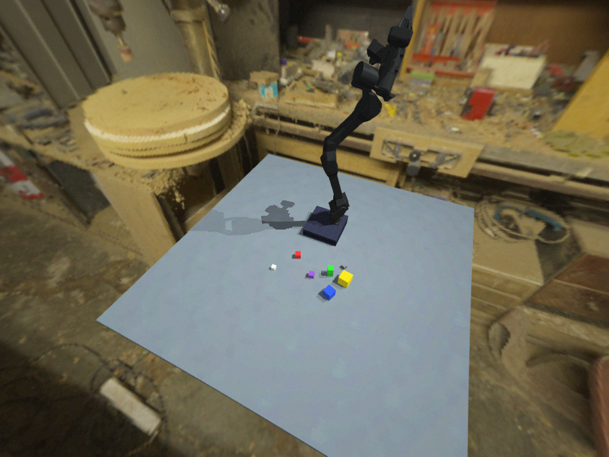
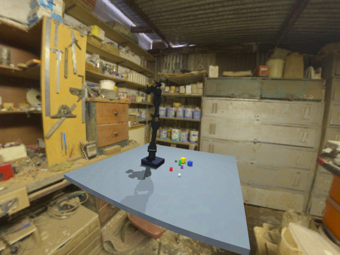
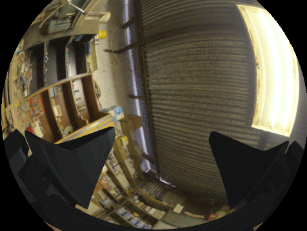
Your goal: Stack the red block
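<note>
The red block (image 1: pixel 297 254) (image 2: pixel 171 168) lies on the table by itself, in front of the arm's base. The green tower (image 1: pixel 330 270) (image 2: pixel 180 162) stands upright, close to the yellow block, with nothing on top. My gripper (image 3: pixel 164 134) is open and empty, its two dark fingers wide apart in the wrist view. It is raised high above the arm's base, pointing up and away from the blocks. The wrist view shows only the ceiling, a lamp and shelves, with no block in it.
Near the green tower are a yellow block (image 1: pixel 345 278) (image 2: pixel 183 160), a blue block (image 1: pixel 329 292) (image 2: pixel 190 163), a purple block (image 1: pixel 311 274) (image 2: pixel 181 166) and a small grey object (image 1: pixel 343 267) (image 2: pixel 175 161). A white block (image 1: pixel 272 267) (image 2: pixel 179 175) lies farther off. The arm stands on a dark base (image 1: pixel 322 231) (image 2: pixel 150 163).
</note>
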`<state>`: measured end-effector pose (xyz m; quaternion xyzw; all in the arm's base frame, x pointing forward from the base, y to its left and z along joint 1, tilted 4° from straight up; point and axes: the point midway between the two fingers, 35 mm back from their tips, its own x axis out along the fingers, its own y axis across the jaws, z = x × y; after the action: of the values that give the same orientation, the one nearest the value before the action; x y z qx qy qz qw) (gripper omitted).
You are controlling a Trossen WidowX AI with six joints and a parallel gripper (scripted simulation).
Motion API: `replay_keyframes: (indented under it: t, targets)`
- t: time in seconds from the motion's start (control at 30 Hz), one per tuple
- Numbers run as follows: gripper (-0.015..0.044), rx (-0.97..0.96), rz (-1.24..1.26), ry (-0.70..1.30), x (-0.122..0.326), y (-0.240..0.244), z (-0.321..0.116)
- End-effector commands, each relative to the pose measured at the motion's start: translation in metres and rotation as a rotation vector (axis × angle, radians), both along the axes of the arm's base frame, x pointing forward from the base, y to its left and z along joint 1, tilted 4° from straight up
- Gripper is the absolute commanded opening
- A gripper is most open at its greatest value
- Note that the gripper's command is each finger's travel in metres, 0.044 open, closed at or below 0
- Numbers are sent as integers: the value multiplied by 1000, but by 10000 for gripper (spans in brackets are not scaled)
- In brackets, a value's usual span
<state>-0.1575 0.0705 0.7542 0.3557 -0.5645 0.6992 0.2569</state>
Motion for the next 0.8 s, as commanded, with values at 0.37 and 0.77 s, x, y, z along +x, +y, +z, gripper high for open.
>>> replay_keyframes:
  t: [0.37, 0.77]
  targets:
    - [440, -335, -378, -117, 9, 145, -57]
    - [440, -615, -649, -122, 78, 237, -112]
